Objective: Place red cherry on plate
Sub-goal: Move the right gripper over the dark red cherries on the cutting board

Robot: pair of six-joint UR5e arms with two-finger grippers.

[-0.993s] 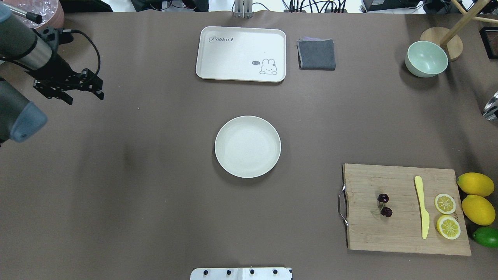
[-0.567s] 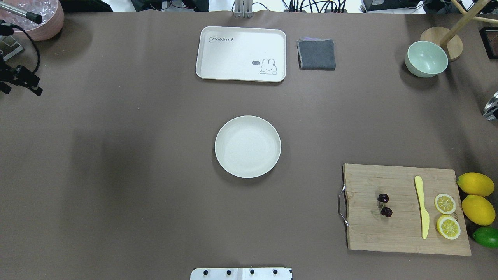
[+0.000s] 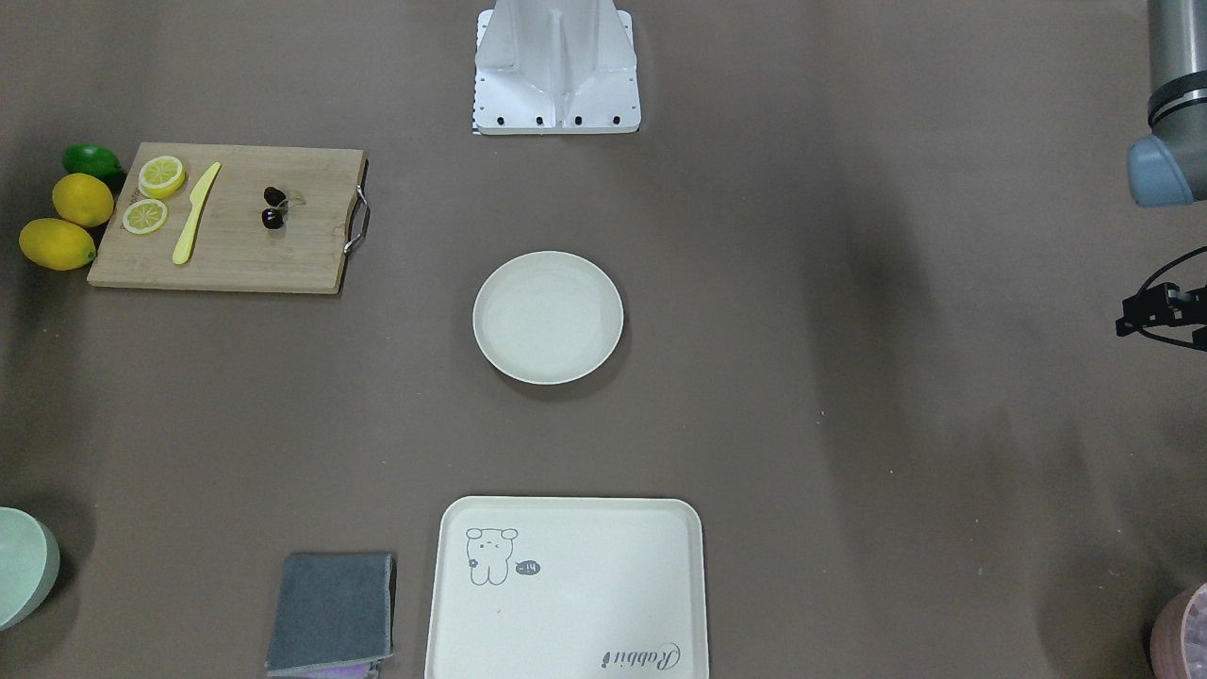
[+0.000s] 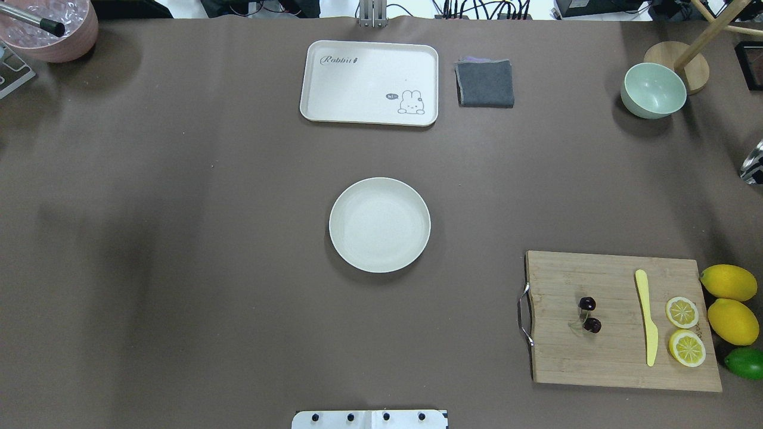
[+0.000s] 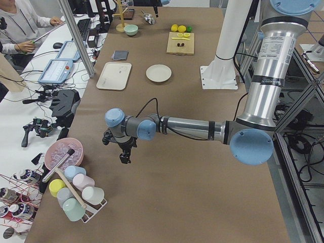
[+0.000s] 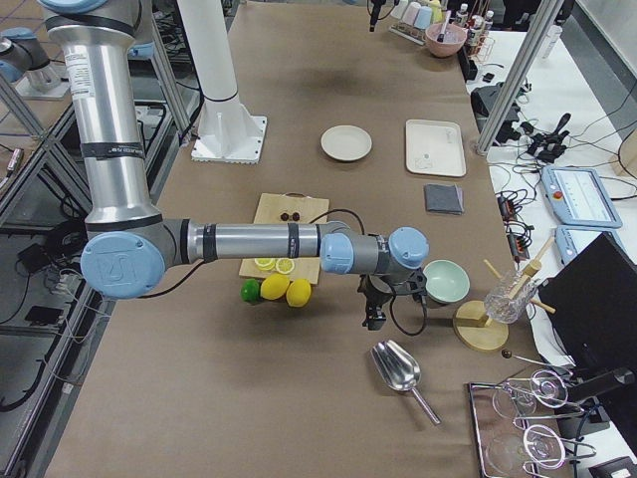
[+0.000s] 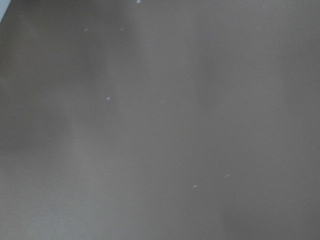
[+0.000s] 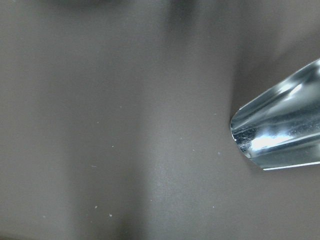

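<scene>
The red cherry, a pair of dark glossy fruits on thin stems, lies on the wooden cutting board at the near right; it also shows in the front-facing view. The plate is round, off-white and holds nothing, at the table's middle. Neither gripper appears in the overhead view. My left gripper hangs over bare table at the far left end, and it is open. My right gripper hovers beyond the right end of the board, near a metal scoop, open.
On the board lie a yellow knife and two lemon halves; whole lemons and a lime sit beside it. A cream tray, grey cloth and green bowl line the far edge. The metal scoop lies near my right wrist.
My left arm and gripper have swung out of the overhead view toward the table's left end. The cherry, plate and board have not moved.
</scene>
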